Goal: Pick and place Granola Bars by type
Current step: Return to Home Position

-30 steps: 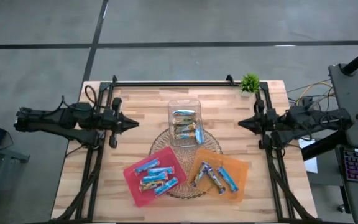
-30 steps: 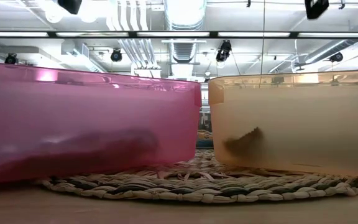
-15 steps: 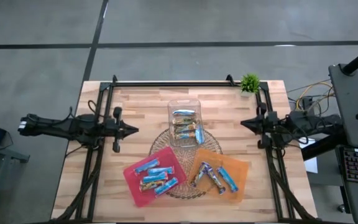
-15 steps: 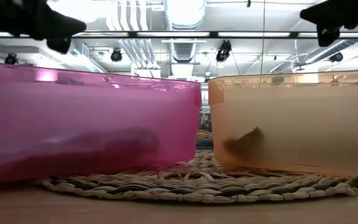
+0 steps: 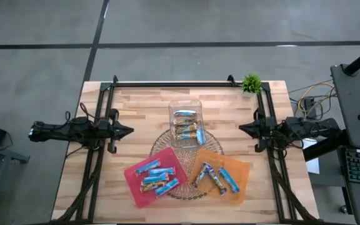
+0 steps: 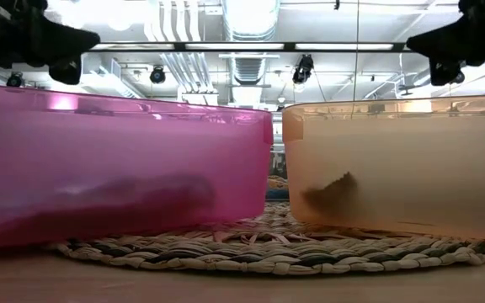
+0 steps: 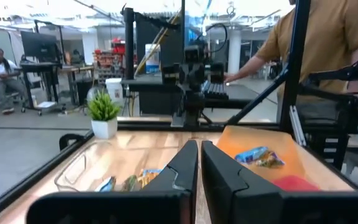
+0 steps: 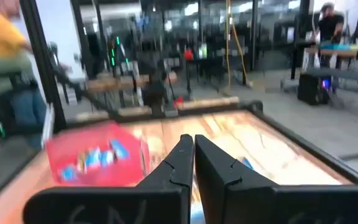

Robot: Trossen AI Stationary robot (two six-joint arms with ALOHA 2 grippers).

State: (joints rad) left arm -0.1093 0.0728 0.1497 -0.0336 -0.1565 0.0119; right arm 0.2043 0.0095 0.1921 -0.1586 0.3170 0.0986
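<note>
– Both arms have drawn back outward; left gripper (image 5: 127,131) at nine o'clock, fingers pressed together, empty
– And the shiny wrapped granola bars (image 5: 155,176)?
– Sorted: flat pink plastic tray (image 5: 132,177) at seven, clear plastic box (image 5: 185,104) toward twelve, flat orange tray (image 5: 241,170) at five; right gripper (image 5: 242,128) at three, fingers closed. Homing looks under way; next, simply settle at rest

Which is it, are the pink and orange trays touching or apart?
Apart. The low view shows a clear gap between the pink tray and the orange tray.
</note>
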